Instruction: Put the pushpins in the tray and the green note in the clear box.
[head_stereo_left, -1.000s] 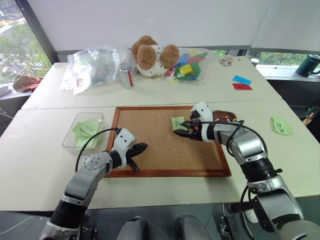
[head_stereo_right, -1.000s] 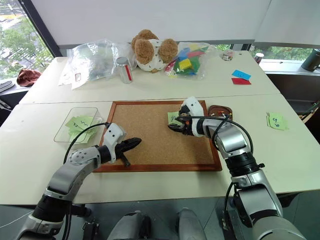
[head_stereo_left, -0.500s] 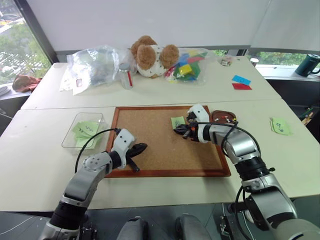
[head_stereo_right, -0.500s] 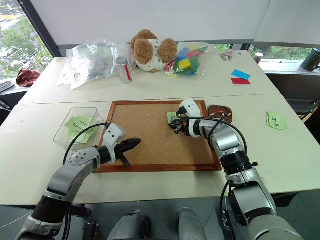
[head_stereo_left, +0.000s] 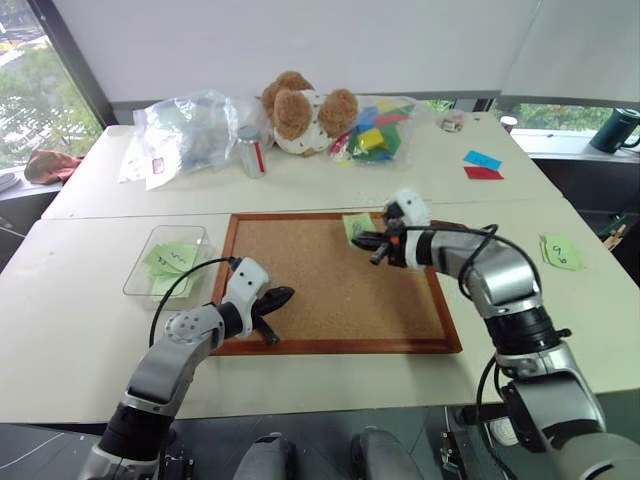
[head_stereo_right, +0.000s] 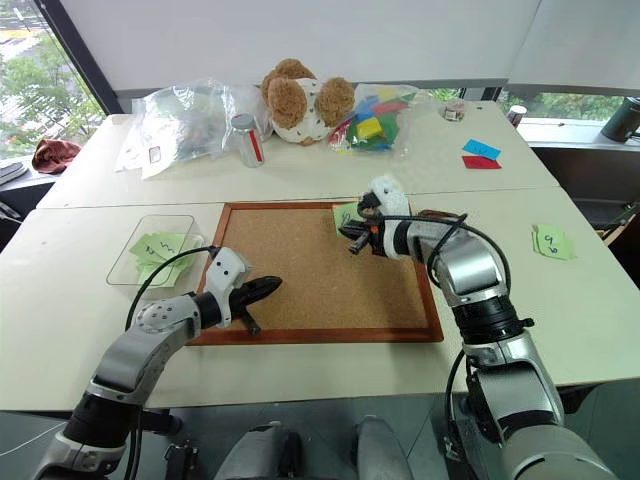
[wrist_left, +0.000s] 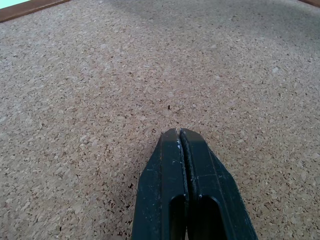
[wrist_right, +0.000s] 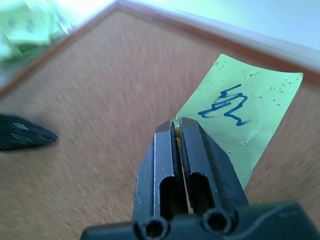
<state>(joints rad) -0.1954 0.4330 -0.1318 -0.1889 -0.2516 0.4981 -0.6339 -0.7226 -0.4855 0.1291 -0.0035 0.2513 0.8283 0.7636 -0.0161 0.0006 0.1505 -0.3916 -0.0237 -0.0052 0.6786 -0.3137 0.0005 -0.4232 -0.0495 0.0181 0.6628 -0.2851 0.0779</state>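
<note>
My right gripper (head_stereo_left: 374, 246) is shut on the corner of the green note (head_stereo_left: 357, 225), a light green slip with a dark scribble (wrist_right: 240, 115), held a little above the far edge of the cork board (head_stereo_left: 330, 300). My left gripper (head_stereo_left: 280, 296) is shut on nothing and rests low over the board's near left part, with bare cork under it (wrist_left: 179, 132). The clear box (head_stereo_left: 168, 262) stands left of the board with several green slips inside. The tray (head_stereo_right: 441, 215) is mostly hidden behind my right forearm. The pushpins are hidden.
Another green slip (head_stereo_left: 563, 252) lies on the table at the right. Along the far table sit clear plastic bags (head_stereo_left: 190, 130), a small jar (head_stereo_left: 250, 152), a plush bear (head_stereo_left: 305, 110), a bag of coloured blocks (head_stereo_left: 375, 130), and blue and red papers (head_stereo_left: 483, 165).
My right gripper closed on the green note and lifted it off the cork board, toward the board's far edge. The left arm has stayed still.
</note>
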